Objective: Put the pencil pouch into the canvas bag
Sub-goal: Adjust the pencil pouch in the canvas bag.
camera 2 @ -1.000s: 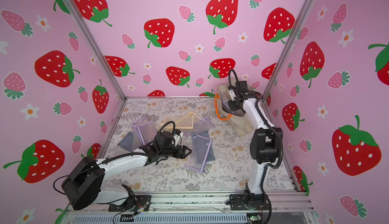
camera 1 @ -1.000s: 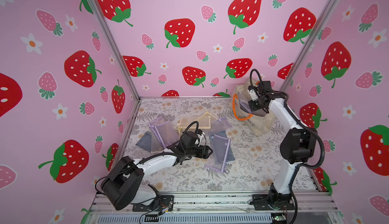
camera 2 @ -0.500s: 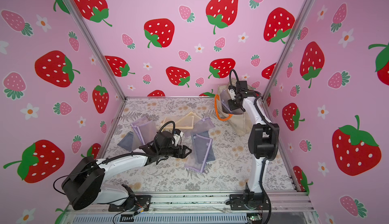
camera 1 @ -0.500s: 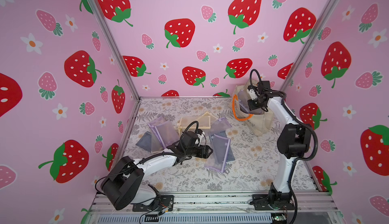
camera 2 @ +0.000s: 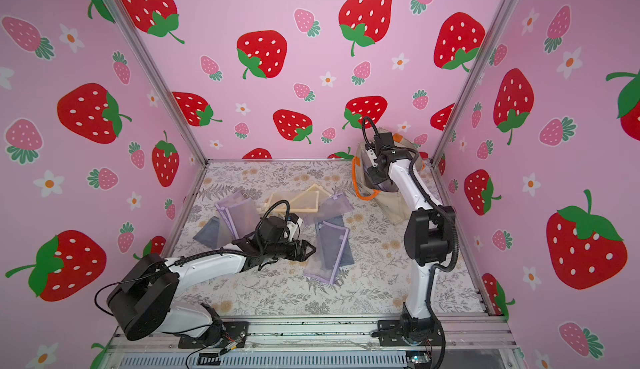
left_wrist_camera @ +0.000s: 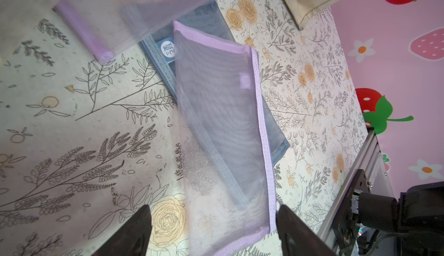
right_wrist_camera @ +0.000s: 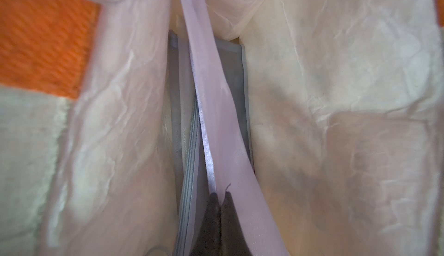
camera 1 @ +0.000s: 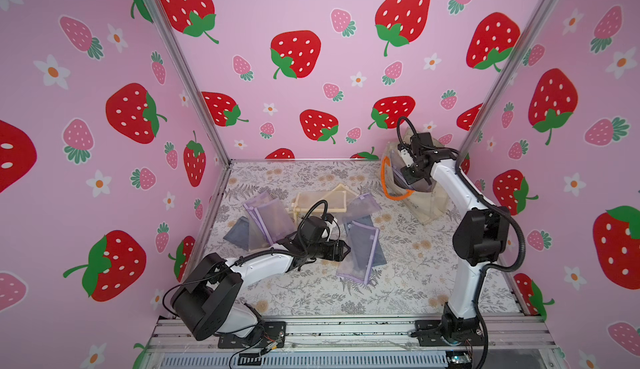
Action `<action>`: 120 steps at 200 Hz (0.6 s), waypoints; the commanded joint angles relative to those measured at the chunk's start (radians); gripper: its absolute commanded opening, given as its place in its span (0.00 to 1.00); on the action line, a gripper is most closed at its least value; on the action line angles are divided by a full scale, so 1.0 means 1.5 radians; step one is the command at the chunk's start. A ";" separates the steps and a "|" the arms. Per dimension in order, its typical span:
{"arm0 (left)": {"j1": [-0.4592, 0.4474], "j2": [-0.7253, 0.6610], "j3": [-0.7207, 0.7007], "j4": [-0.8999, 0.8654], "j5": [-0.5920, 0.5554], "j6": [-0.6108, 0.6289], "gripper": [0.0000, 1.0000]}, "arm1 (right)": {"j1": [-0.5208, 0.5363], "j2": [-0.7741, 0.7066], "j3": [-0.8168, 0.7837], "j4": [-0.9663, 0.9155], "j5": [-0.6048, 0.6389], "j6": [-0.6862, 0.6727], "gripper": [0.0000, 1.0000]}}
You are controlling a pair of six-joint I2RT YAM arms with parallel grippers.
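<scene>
The cream canvas bag (camera 1: 429, 208) (camera 2: 393, 208) with orange handles stands at the back right, its mouth facing up. My right gripper (camera 1: 412, 176) (right_wrist_camera: 219, 196) reaches into that mouth and is shut on the edge of a lilac pencil pouch (right_wrist_camera: 216, 122) (camera 1: 417, 186), which hangs down inside the bag. A grey pouch (right_wrist_camera: 239, 86) lies behind it in the bag. My left gripper (camera 1: 343, 249) (left_wrist_camera: 213, 228) is open, low over the table, and a lilac mesh pouch (left_wrist_camera: 221, 134) (camera 1: 360, 249) lies between its fingers.
A grey pouch (left_wrist_camera: 206, 24) lies under the lilac mesh one. Cream-framed pouches (camera 1: 322, 201) and more lilac and grey pouches (camera 1: 266, 218) lie mid-table and to the left. Pink walls close three sides, and a metal rail (camera 1: 346, 329) runs along the front.
My right gripper's jaws have closed inside the bag's mouth, and the right arm's elbow has shifted slightly. The left arm's elbow has shifted slightly, its gripper hardly at all.
</scene>
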 commanded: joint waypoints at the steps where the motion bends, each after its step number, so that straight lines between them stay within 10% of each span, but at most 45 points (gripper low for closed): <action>1: 0.004 0.000 -0.008 0.012 0.006 0.004 0.84 | -0.006 -0.018 0.037 -0.066 0.049 -0.018 0.00; 72: 0.005 0.004 -0.001 0.014 0.011 0.008 0.84 | -0.010 0.020 0.060 -0.065 -0.040 -0.013 0.00; 120: 0.006 -0.010 -0.011 0.005 0.002 0.010 0.84 | -0.013 0.026 0.079 -0.041 -0.075 0.002 0.32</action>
